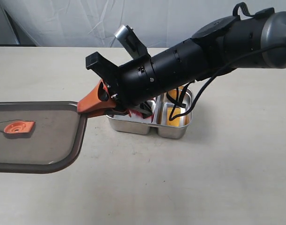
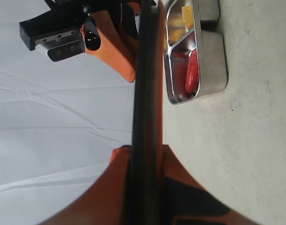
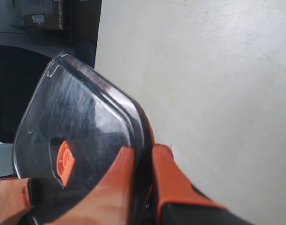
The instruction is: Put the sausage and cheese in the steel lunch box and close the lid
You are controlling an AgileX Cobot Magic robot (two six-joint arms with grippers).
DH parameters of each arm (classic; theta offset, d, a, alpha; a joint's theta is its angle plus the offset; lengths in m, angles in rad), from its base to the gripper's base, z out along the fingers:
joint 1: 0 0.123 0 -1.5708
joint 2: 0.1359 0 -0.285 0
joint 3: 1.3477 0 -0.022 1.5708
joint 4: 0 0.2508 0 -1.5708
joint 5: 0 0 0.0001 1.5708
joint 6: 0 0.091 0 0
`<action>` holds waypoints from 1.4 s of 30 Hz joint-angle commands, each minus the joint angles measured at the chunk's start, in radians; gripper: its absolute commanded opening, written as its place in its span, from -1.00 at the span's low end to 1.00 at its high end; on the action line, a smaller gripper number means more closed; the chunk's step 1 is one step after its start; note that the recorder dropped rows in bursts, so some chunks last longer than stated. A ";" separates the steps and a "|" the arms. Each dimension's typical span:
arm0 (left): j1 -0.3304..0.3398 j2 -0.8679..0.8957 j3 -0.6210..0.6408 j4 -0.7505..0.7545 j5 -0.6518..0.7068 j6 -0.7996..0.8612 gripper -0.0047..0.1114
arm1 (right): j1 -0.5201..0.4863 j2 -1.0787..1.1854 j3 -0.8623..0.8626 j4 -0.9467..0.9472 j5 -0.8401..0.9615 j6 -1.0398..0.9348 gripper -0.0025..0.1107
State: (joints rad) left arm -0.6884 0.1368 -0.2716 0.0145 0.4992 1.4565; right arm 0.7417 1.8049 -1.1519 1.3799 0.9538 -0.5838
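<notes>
The lid [image 1: 40, 136] is held up off the bench [image 1: 203, 178], with the left pincer [image 2: 143, 152] and right pincer [image 1: 93, 107] clenched on opposite edges. Behind it, the steel lunch box [image 1: 133, 125] stands open. It holds the sausage [image 2: 192, 75] and the cheese [image 1: 173, 116] in separate compartments.

- The steel lunch box [image 1: 131, 126] stands on the tabletop [image 1: 189, 183], right of centre in the exterior view.
- The sausage [image 2: 192, 72] lies in its left compartment, the cheese [image 1: 173, 116] in the right.
- The lid [image 1: 35, 140] hangs left of the box (off the tabletop), with the right gripper [image 1: 89, 107] on its box-side edge.
</notes>
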 commanded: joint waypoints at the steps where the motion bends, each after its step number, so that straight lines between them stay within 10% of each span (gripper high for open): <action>1: -0.007 -0.002 0.003 0.002 -0.074 -0.032 -0.92 | 0.038 -0.014 -0.002 -0.082 0.133 -0.054 -0.95; 22: -0.007 -0.002 0.003 0.002 -0.066 -0.042 -0.92 | 0.038 -0.014 -0.002 -0.048 -0.026 -0.054 -0.94; 26: -0.007 -0.002 0.003 0.002 -0.066 -0.042 -0.92 | 0.038 -0.014 -0.002 -0.048 0.011 -0.054 -0.48; 30: -0.007 -0.002 0.003 0.002 -0.058 -0.042 -0.92 | 0.038 -0.014 -0.002 -0.050 0.051 -0.051 0.84; 42: -0.007 -0.002 0.003 0.000 -0.054 -0.042 -0.92 | 0.040 -0.014 -0.002 0.201 0.241 -0.154 0.89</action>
State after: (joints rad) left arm -0.6884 0.1368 -0.2693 0.0249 0.4475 1.4214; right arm 0.7816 1.7992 -1.1519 1.5504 1.1965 -0.7144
